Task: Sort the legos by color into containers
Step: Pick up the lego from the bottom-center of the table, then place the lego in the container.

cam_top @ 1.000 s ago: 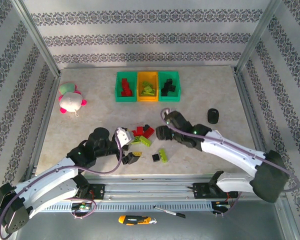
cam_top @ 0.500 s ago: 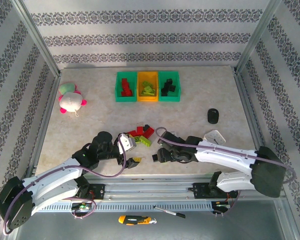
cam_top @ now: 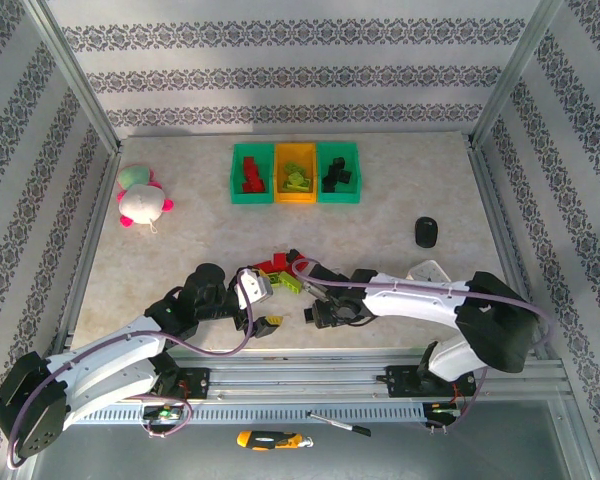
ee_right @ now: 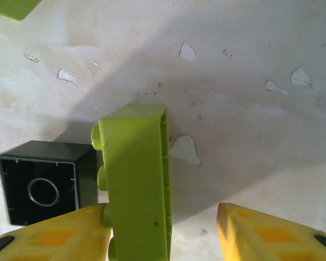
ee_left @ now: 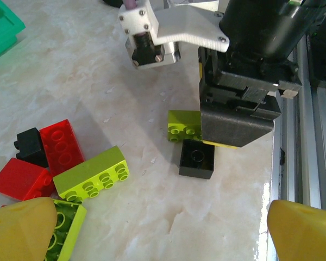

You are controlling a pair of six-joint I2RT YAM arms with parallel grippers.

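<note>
Since a second ago the right gripper (cam_top: 325,312) has pulled back from beside the loose pile toward the near edge of the table (cam_top: 200,230) and dropped low over a lime green brick (ee_right: 136,179), with its elbow folding in toward the base. The left gripper (cam_top: 258,290) has edged a little nearer.

In the right wrist view the brick lies between that gripper's yellow fingers. One finger (ee_right: 54,234) touches its studded side, and the other (ee_right: 271,234) stands clear of it with bare table between. The jaws are therefore parted around the brick and not clamped on it. A black brick (ee_right: 41,190) lies hollow side up, just left of the lime one and touching or nearly touching it.

The left gripper's jaws are spread wide and hold nothing. It hangs low over the near side of the loose pile. In its wrist view one fingertip (ee_left: 22,228) overlaps a lime plate (ee_left: 65,228). Just beyond that are a long lime brick (ee_left: 92,174), a red brick (ee_left: 61,145), a flat red piece (ee_left: 19,179) and a small black piece (ee_left: 30,145), all bunched together.

At the far middle of the table three bins stand joined in a row:
- The left green bin (cam_top: 251,199) holds red bricks.
- The orange bin (cam_top: 295,199) holds lime ones.
- The right green bin (cam_top: 338,198) holds black ones.

A plush toy (cam_top: 140,200) lies at the far left. A black oval object (cam_top: 426,232) sits to the right, and near it a white block (cam_top: 430,270) is partly hidden behind the right arm.
</note>
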